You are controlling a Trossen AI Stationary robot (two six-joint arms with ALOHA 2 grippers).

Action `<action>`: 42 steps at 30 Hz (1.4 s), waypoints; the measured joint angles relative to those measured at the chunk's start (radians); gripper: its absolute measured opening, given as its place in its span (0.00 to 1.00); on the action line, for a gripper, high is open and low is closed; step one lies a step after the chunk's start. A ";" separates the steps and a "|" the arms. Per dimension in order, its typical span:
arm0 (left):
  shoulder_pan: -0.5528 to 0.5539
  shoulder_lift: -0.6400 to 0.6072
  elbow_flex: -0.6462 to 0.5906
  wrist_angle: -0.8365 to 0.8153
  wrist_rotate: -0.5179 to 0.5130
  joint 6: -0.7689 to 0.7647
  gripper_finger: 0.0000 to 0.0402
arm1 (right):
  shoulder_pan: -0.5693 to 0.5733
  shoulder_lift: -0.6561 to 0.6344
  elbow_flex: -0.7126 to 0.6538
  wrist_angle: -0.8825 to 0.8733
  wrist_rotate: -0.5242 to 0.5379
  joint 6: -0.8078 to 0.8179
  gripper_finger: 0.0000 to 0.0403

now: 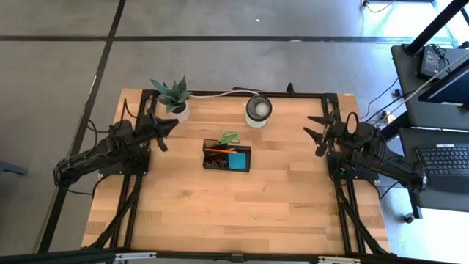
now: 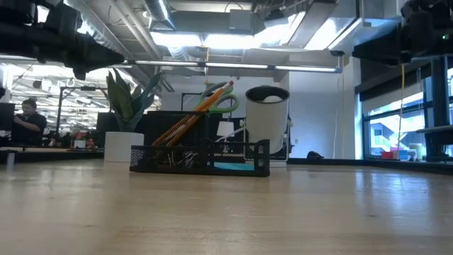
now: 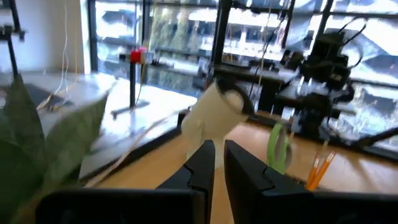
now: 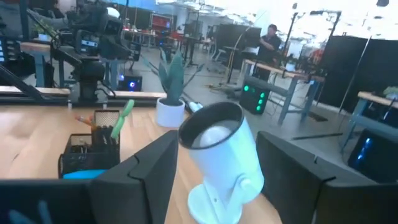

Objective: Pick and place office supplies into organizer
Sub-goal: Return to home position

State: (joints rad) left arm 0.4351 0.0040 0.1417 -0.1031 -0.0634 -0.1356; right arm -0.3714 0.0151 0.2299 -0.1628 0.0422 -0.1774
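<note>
Counter: light wooden butcher-block counter (image 1: 242, 213) with both dark arms at its two ends.
Organizer: small black mesh rectangular desk organizer (image 1: 204, 155), at mid-counter, nearer the far edge than the near one.
Scissors: green-handled scissors (image 1: 230, 137) stand in the organizer's far compartment, handles up and leaning towards the lamp.
Pencils: orange pencils (image 1: 218, 149) lie slanted in the organizer, tips rising above its wall in the low view, beside the scissor handles.
Sticky pad: blue square sticky-note pad (image 1: 236, 160) lies flat in the near compartment on the right-arm side.
Small items: dark small pieces fill the near compartment on the left-arm side; too small to identify.
Left end effector: left end effector (image 1: 170, 126) hangs above the counter just beside the plant, well apart from the organizer. Fingers clenched to a narrow slit, grasping nothing.
Right end effector: right end effector (image 1: 309, 126) hangs above the counter's right end, facing the lamp, well apart from the organizer. Fingers released, partly spread, nothing between them.
Lamp: white desk lamp with its shade turned up, upright behind the organizer, apart from it.
Plant: green spiky-leaved plant in a white pot (image 1: 174, 95), at the far edge on the left-arm side.
</note>
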 joint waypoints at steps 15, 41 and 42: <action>-0.001 -0.004 -0.001 -0.030 -0.024 -0.017 0.08 | 0.000 -0.014 -0.167 0.142 -0.003 0.045 0.55; -0.001 -0.001 -0.134 0.132 -0.021 0.007 0.08 | 0.001 -0.011 -0.224 0.193 -0.018 0.069 0.55; -0.001 -0.001 -0.134 0.132 -0.021 0.002 0.08 | 0.001 -0.011 -0.224 0.193 -0.018 0.069 0.55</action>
State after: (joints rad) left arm 0.4339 0.0029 0.0078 0.0292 -0.0845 -0.1331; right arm -0.3706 0.0036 0.0063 0.0299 0.0246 -0.1085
